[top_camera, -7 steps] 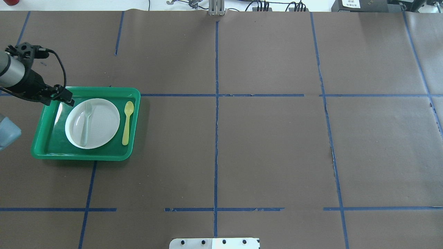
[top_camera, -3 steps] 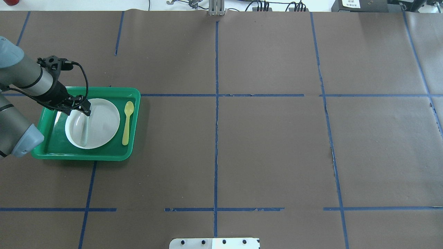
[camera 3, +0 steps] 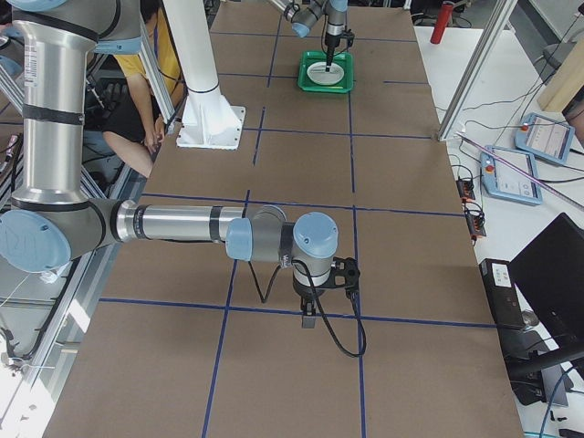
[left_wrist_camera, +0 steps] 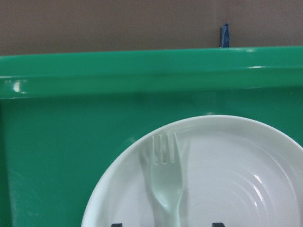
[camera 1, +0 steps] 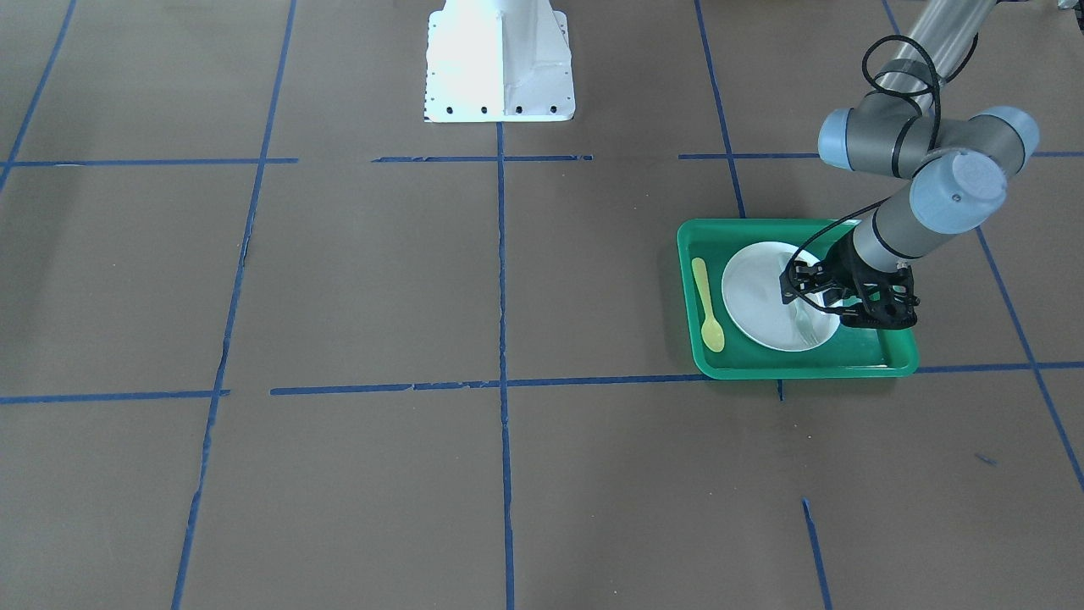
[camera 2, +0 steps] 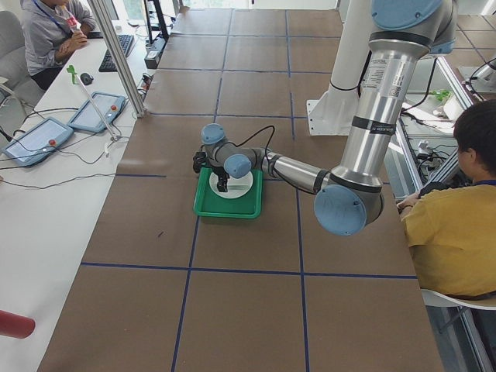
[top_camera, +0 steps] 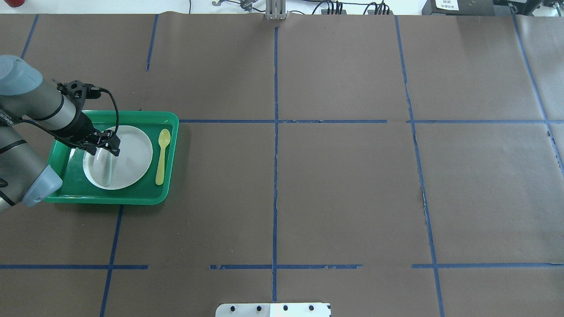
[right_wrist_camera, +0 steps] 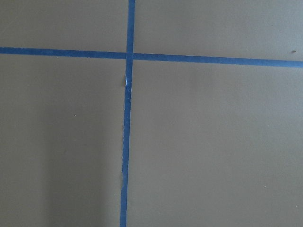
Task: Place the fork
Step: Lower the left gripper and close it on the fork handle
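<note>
The white fork [top_camera: 107,169] lies on the white plate [top_camera: 132,154] in the green tray [top_camera: 132,196], handle toward the robot. My left gripper [top_camera: 105,149] is over the plate's left part, above the fork's head. In the left wrist view the fork [left_wrist_camera: 165,184] runs between my two fingertips [left_wrist_camera: 116,224], which stand apart at the bottom edge, so the gripper is open and empty. It also shows in the front view [camera 1: 838,312]. My right gripper [camera 3: 308,319] shows only in the exterior right view, low over bare table; I cannot tell if it is open.
A yellow-green spoon [top_camera: 161,154] lies in the tray to the right of the plate. The tray's raised rim [left_wrist_camera: 94,80] runs just beyond the plate. The white robot base [camera 1: 500,59] stands mid-table at the robot's side. An operator [camera 2: 457,225] sits beside the table.
My left gripper has moved right and toward the robot, from the tray's far left corner to above the fork on the plate. The fork, the plate and the spoon have not moved.
</note>
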You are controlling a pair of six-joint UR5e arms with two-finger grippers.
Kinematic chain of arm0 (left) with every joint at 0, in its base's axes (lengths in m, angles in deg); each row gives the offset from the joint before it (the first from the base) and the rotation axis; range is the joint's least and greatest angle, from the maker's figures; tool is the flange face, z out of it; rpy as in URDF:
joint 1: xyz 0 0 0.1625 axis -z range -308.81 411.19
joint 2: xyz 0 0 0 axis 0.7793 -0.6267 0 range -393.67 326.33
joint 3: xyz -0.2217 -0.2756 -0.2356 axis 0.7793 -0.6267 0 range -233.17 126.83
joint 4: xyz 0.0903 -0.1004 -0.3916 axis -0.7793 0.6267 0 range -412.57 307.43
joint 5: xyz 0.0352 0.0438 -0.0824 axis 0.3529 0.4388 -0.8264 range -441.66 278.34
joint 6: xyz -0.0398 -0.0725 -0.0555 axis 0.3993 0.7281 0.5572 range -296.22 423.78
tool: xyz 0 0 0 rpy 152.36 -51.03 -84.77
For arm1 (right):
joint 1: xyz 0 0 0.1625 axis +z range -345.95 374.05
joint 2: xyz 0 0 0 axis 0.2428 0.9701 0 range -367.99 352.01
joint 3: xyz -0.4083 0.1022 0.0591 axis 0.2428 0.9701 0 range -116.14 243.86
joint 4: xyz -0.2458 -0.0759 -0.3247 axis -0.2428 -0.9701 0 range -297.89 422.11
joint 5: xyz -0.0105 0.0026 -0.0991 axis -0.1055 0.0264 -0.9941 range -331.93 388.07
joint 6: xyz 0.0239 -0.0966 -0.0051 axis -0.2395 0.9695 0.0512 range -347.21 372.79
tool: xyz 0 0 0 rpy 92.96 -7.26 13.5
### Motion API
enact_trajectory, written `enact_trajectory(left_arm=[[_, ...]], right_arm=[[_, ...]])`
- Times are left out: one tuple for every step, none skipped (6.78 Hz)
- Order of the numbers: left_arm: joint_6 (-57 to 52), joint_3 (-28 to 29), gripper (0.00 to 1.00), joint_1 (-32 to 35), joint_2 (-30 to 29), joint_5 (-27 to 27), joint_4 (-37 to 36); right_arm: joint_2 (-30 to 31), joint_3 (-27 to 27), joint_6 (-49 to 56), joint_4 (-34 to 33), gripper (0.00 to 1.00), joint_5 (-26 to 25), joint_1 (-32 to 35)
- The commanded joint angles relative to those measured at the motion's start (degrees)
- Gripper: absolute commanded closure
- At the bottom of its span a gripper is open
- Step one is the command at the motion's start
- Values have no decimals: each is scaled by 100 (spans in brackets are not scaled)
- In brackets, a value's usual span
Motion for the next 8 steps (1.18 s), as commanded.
enact_trajectory(left_arm=[[137, 14, 33, -73, -6, -3, 7], [137, 14, 36, -82, -6, -11, 7], [128, 23, 39, -100, -6, -3, 7], [128, 49, 42, -109, -6, -11, 7], [128, 58, 53, -109, -15, -11, 7], [137, 49, 72, -118, -15, -3, 7], [128, 32, 100, -118, -6, -3, 7], [111, 40, 100, -118, -6, -3, 7]], right_arm=[[0, 0, 0, 0, 0, 0, 0], [0, 0, 0, 0, 0, 0, 0], [0, 0, 0, 0, 0, 0, 0], [0, 0, 0, 0, 0, 0, 0], [0, 0, 0, 0, 0, 0, 0], [0, 0, 0, 0, 0, 0, 0], [0, 0, 0, 0, 0, 0, 0], [0, 0, -9, 0, 0, 0, 0]])
